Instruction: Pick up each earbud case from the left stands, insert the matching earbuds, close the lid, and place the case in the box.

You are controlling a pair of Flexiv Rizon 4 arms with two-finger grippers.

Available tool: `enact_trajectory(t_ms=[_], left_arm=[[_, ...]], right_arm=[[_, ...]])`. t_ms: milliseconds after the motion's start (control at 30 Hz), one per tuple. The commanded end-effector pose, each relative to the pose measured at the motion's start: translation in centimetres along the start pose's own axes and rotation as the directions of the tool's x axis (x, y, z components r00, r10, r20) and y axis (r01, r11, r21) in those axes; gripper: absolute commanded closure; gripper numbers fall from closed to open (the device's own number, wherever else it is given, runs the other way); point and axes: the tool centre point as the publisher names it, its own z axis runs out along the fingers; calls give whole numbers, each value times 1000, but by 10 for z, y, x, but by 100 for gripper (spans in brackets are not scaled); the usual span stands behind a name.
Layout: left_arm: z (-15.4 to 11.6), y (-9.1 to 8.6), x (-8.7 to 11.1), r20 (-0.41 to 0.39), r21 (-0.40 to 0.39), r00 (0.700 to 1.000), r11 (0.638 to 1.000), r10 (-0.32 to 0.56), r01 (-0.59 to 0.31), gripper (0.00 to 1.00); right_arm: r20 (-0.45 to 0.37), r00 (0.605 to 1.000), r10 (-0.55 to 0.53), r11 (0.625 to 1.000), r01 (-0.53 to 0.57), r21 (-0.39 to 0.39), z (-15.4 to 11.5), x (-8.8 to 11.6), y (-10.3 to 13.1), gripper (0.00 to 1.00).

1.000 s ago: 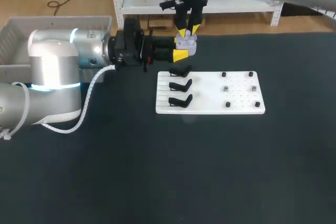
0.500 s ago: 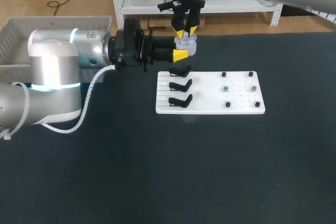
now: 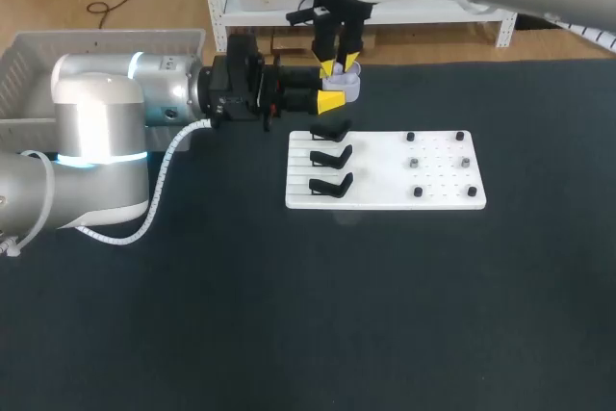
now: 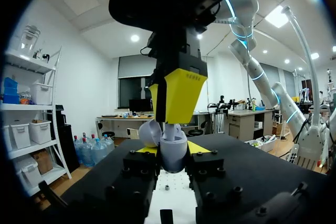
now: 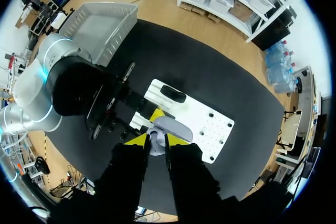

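My left gripper (image 3: 332,95) is shut sideways on a lavender earbud case (image 3: 345,86), held above the table just behind the white board (image 3: 385,197). In the left wrist view the case (image 4: 173,153) sits between the yellow tips with its lid (image 4: 149,132) swung open. My right gripper (image 3: 340,62) comes down from above onto the open case and appears shut on a small lavender earbud (image 5: 156,143), right at the case's mouth. The grey box (image 3: 38,55) stands at the table's far left.
Three black stands (image 3: 330,157) in a column on the board's left part carry no cases. Several small pegs dot its right part. My left arm's thick body (image 3: 101,141) lies between the box and the board.
My right gripper has shifted slightly left and down over the case. The left gripper and the case have stayed where they were.
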Motion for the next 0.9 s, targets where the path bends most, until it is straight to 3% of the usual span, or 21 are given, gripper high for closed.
enact_trajectory(t_ms=[33, 400, 433, 467, 500, 533, 767, 900], left_arm=[[0, -1, 1, 1, -5, 1000, 1000, 3, -3, 100], [0, -1, 1, 1, -5, 1000, 1000, 3, -3, 100], [0, -1, 1, 1, -5, 1000, 1000, 3, -3, 100], [0, -1, 1, 1, -5, 1000, 1000, 3, -3, 100], [0, -1, 1, 1, -5, 1000, 1000, 3, -3, 100], [0, -1, 1, 1, -5, 1000, 1000, 3, -3, 100], [0, -1, 1, 1, -5, 1000, 1000, 3, -3, 100], [0, -1, 1, 1, -5, 1000, 1000, 3, -3, 100]], right_arm=[[-6, 1000, 3, 1000, -3, -1, 3, -4, -2, 100], [-20, 1000, 5, 1000, -5, 1, 8, -8, -3, 100], [-21, 1000, 5, 1000, -5, 0, 9, -8, -3, 85], [-21, 1000, 4, 1000, -4, 1, 8, -8, -3, 60], [-20, 1000, 2, 1000, -2, 2, 7, -7, -2, 25], [-18, 1000, 0, 1000, 0, 4, 5, -6, -2, 0], [18, 1000, 5, 1000, -5, 0, -17, 4, -5, 0], [61, 995, 73, 997, -71, -24, -27, 1, -17, 0]])
